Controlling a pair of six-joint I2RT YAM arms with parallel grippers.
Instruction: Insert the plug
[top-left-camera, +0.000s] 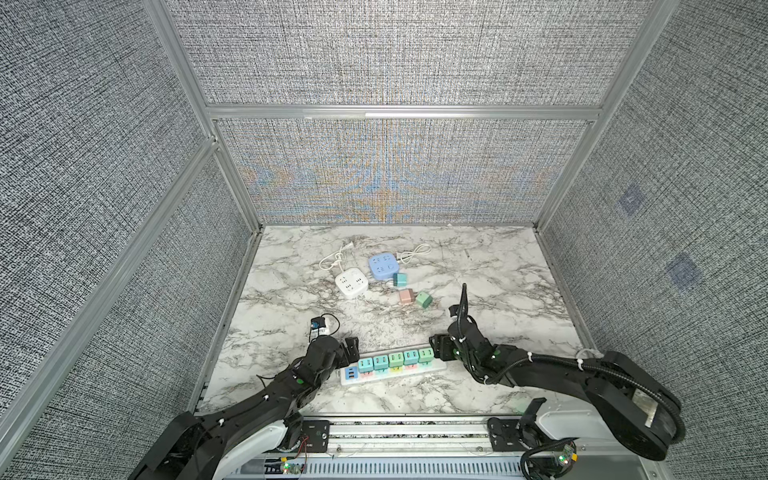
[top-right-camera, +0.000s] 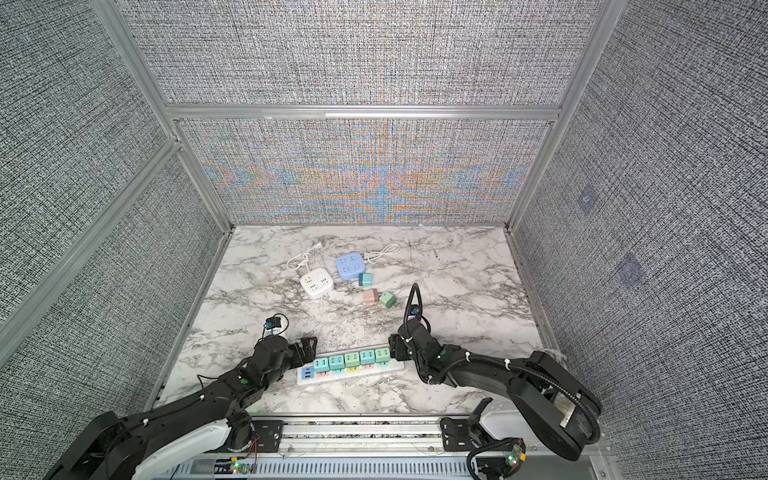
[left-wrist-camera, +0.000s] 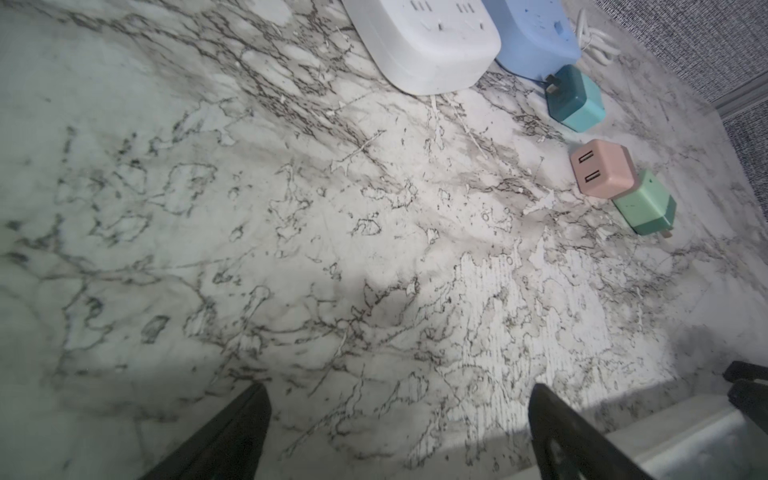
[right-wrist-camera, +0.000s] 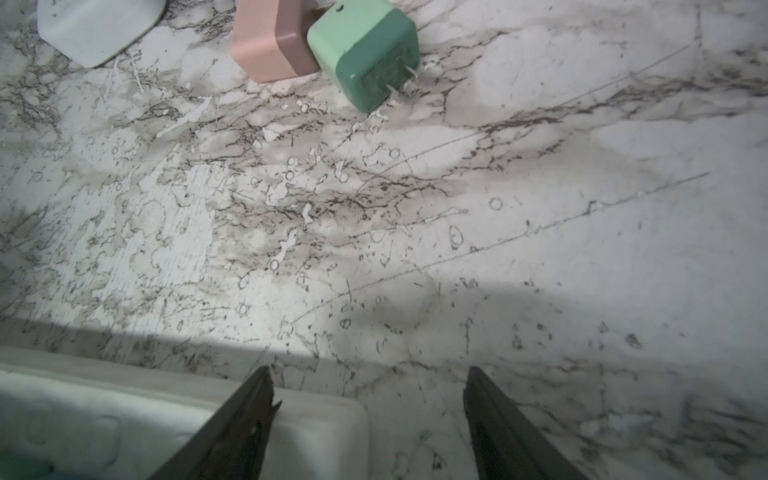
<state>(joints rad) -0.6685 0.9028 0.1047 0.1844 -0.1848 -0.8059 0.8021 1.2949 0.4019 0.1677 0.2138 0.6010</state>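
Note:
A white power strip lies near the table's front edge, with several teal and green plugs seated in a row on it. Three loose plugs lie further back: teal, pink and green, the green one on its side with its prongs showing. My left gripper stands open at the strip's left end, over bare table. My right gripper is open at the strip's right end; the strip's corner lies partly between its fingers.
A white cube socket and a blue cube socket with coiled white cords sit behind the loose plugs. Grey fabric walls with aluminium frames enclose the marble table on three sides.

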